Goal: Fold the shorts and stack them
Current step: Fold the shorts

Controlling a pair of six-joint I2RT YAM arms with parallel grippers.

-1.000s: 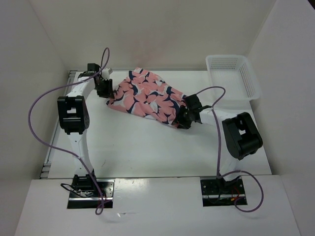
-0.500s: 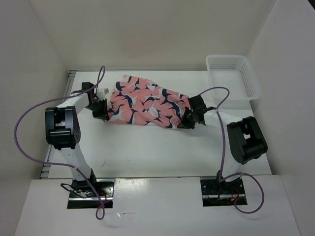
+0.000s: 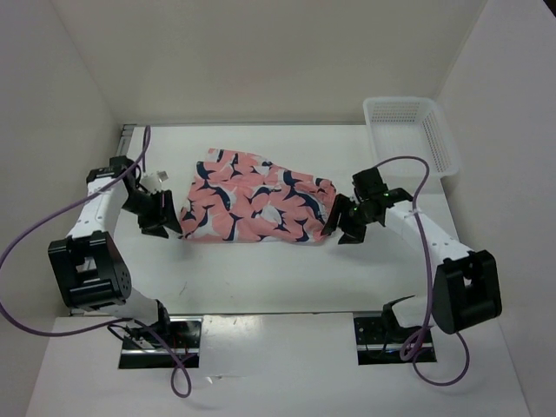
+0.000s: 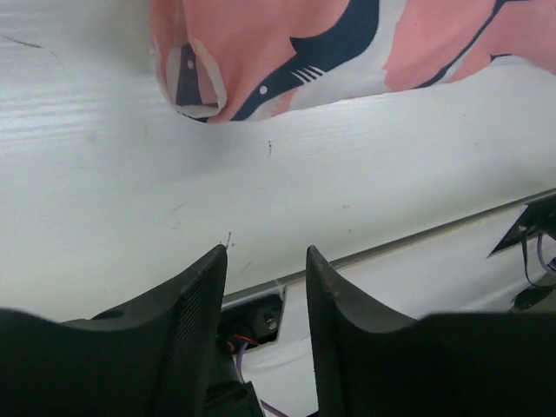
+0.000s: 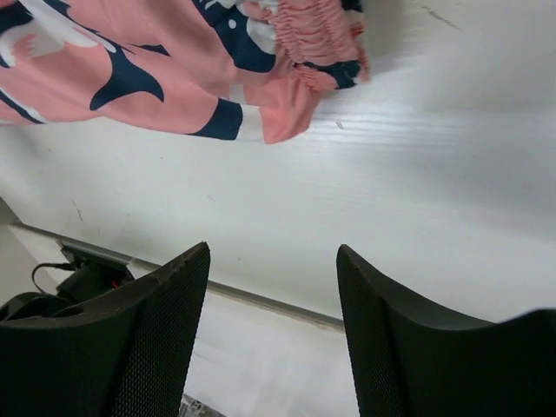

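Since a second ago I've dragged the shorts (image 3: 256, 204) nearer and let go. My left pincer (image 3: 165, 224) and right pincer (image 3: 340, 228) now stand released and empty, just off either end of the fabric, which lies spread mid-worktop (image 3: 261, 274). The left corner is curled under and the waistband is bunched, so I judge a regrasp could catch one layer and skew the fold.

pink shorts (image 3: 256, 200) – flat, mid-table

shorts (image 3: 252, 200) central, basket (image 3: 441, 143) far-right, front table (image 3: 261, 269) open
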